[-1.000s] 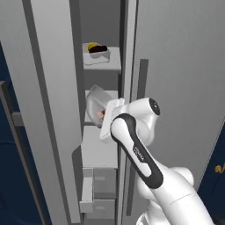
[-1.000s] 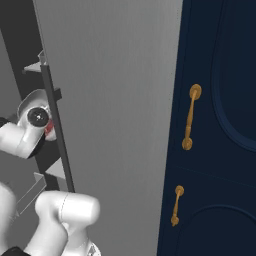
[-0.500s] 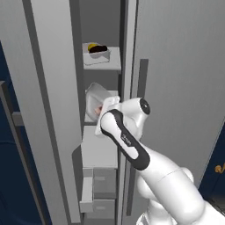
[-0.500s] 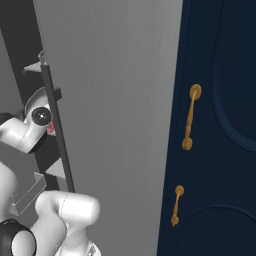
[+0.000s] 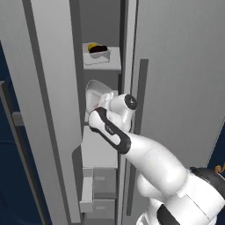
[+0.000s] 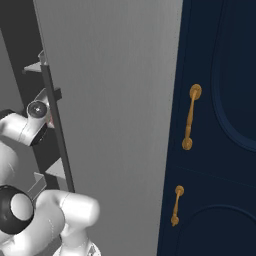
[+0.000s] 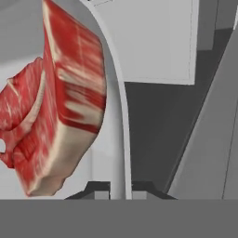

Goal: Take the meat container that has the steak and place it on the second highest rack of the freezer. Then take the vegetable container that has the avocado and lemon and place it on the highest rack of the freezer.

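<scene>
The freezer (image 5: 52, 110) stands open. My gripper (image 7: 118, 189) is shut on the thin pale wall of the meat container (image 7: 120, 116); the red marbled steak (image 7: 65, 102) lies against that wall. From the left base view the meat container (image 5: 94, 91) hangs tilted inside the freezer, one level under the upper shelf board (image 5: 110, 63), with my gripper (image 5: 102, 105) at its near rim. The board under the container is hidden by my arm. On the upper board sits the vegetable container (image 5: 97, 56) with the yellow lemon (image 5: 92, 46) and the dark avocado (image 5: 101, 48).
The freezer's right door (image 6: 115, 100) stands close beside my wrist, its dark bar handle (image 6: 56, 135) nearby. A lower shelf (image 5: 100, 147) and drawers (image 5: 103, 184) lie under the hand. Navy cabinets with gold handles (image 6: 190, 117) are to the right.
My hand has moved left, deeper into the freezer, carrying the tilted meat container. The elbow has swung forward into view. The vegetable container has not moved.
</scene>
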